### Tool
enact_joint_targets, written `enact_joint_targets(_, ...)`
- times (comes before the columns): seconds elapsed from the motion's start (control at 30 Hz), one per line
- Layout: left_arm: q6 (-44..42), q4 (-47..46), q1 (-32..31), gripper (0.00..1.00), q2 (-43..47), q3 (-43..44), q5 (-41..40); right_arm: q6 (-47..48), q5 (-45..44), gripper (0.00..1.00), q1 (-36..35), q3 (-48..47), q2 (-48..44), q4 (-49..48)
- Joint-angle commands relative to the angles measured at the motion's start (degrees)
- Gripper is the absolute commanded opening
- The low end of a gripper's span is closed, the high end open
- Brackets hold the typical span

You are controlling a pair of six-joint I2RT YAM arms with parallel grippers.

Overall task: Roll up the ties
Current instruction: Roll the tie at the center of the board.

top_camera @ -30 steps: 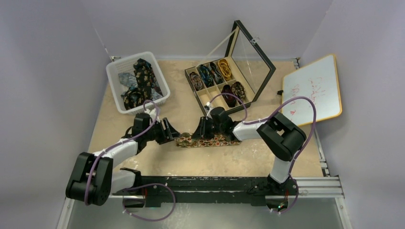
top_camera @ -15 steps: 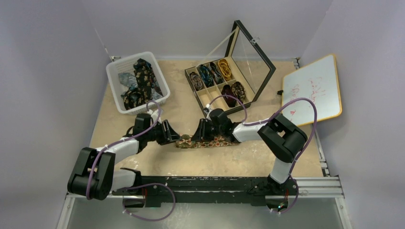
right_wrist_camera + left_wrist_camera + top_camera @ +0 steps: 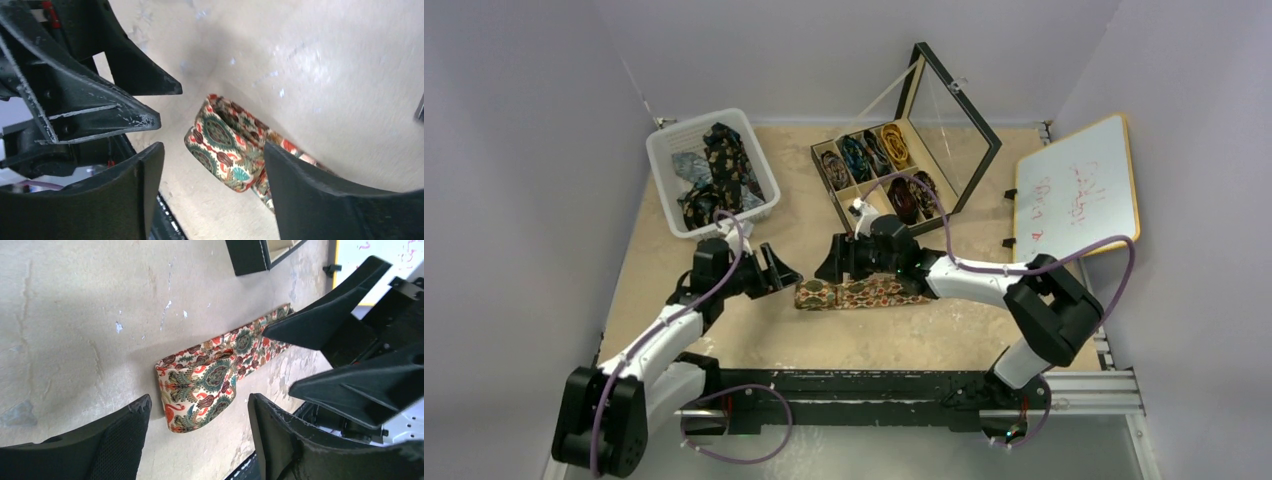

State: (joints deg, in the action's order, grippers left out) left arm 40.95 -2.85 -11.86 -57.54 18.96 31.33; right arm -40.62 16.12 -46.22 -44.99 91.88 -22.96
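Observation:
One of the ties point(image 3: 856, 293), floral in red, teal and cream, lies flat on the table with its left end folded over into a loose loop point(image 3: 200, 387). My left gripper point(image 3: 786, 274) hovers just left of that loop, open, touching nothing; in its wrist view the loop shows between its spread fingers point(image 3: 117, 437). My right gripper point(image 3: 826, 266) hangs open above the same end, with the folded loop point(image 3: 225, 150) below its fingers point(image 3: 310, 195). The two grippers face each other closely. More ties lie in the basket point(image 3: 714, 165), and wound coils point(image 3: 894, 143) sit in the box.
A white basket point(image 3: 656, 160) stands at the back left. A black compartment box point(image 3: 821, 153) with its glass lid point(image 3: 954, 125) propped open is at the back centre. A whiteboard point(image 3: 1079, 190) leans at the right. A black rail point(image 3: 904, 385) runs along the near edge.
Both grippers have opened and let go of the tie. The right gripper has lifted off the tie; the left arm has drawn back slightly. The folded end rests on the table.

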Motion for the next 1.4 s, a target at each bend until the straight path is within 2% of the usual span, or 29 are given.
enact_joint_targets(0.0, 2.68, 5.82, 0.43, 0.69, 5.82, 0.64, -5.61, 17.4, -0.73, 0.78, -0.09, -3.53, -3.36, -4.81)
enact_joint_targets(0.1, 4.57, 10.97, 0.43, 0.7, 10.35, -0.08, -9.49, 29.69, 2.47, 0.79, -0.09, -0.73, -3.99, -11.02)
enact_joint_targets(0.17, 6.08, 14.2, 0.43, 0.7, 13.36, -0.55, -12.46, 38.66, 6.31, 0.92, -0.09, -0.11, -3.51, -10.77)
enact_joint_targets(0.23, 7.02, 17.5, 0.43, 0.71, 16.53, -0.91, -15.93, 46.89, 9.42, 0.96, -0.37, -0.57, -1.81, -9.09)
enact_joint_targets(0.3, 7.63, 20.79, 0.43, 0.72, 18.9, -1.04, -18.74, 54.09, 11.75, 0.96, -1.38, -4.01, 0.71, -2.33)
enact_joint_targets(0.4, 6.98, 24.29, 0.43, 0.75, 21.2, -0.11, -21.37, 66.7, 8.57, 0.97, -2.96, -9.18, 4.44, 10.5)
enact_joint_targets(0.47, 6.37, 25.23, 0.43, 0.75, 21.01, 1.05, -22.22, 70.49, 7.13, 0.96, -2.97, -11.44, 6.36, 14.41)
enact_joint_targets(0.6, 6.15, 25.7, 0.43, 0.75, 18.79, 2.19, -23.58, 70.7, 12.15, 0.99, -3.15, -14.71, 7.11, 16.08)
enact_joint_targets(0.77, 5.9, 25.4, 0.43, 0.75, 18.74, 1.99, -23.12, 71.32, 14.92, 0.99, -4.48, -13.61, 5.78, 14.75)
enact_joint_targets(0.97, 5.31, 24.92, 0.43, 0.75, 19.04, 2.19, -23.07, 71.6, 15.21, 0.99, -5.29, -15.86, 9.82, 17.37)
enact_joint_targets(1.37, 5.67, 25.15, 0.43, 0.75, 18.36, 2.41, -23.06, 71.76, 14.19, 0.99, -6.08, -19.06, 16.12, 15.86)
